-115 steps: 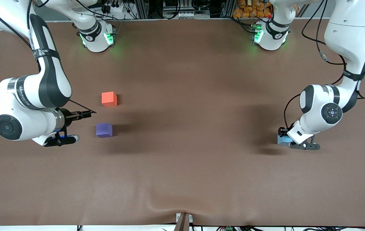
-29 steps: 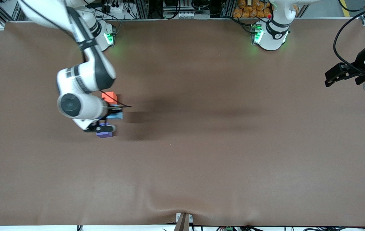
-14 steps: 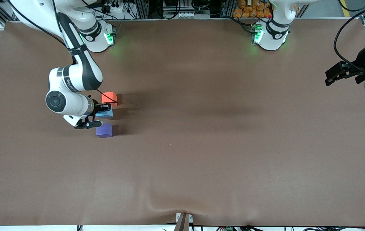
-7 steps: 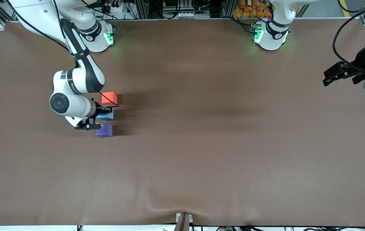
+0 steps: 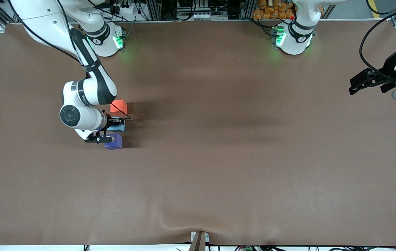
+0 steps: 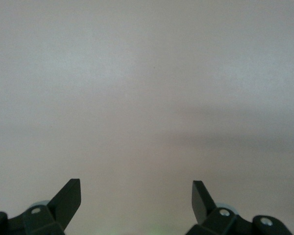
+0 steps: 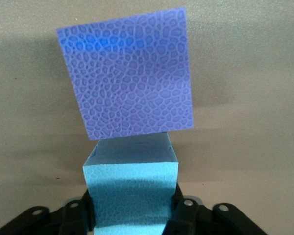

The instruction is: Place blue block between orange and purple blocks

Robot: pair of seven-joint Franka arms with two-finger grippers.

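Brown matte surface (image 5: pixel 218 157) carries everything. My right hand (image 5: pixel 111 129) pinches the light sky-blue matte cube (image 7: pixel 131 188) between the orange-red matte cube (image 5: pixel 118 106) at its 12 o'clock and the violet-purple matte cube (image 7: pixel 126 76) at 6. Gaps look tight; releasing crooked could nudge either neighbour. My left hand (image 6: pixel 136 200), spread, waits.

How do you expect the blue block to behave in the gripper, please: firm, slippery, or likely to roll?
The blue block, gripped by the right gripper, looks like matte foam, so probably light and slightly squashy. Its dull surface suggests it will not slip easily. Flat faces and square edges mean it should sit still rather than roll once set down.
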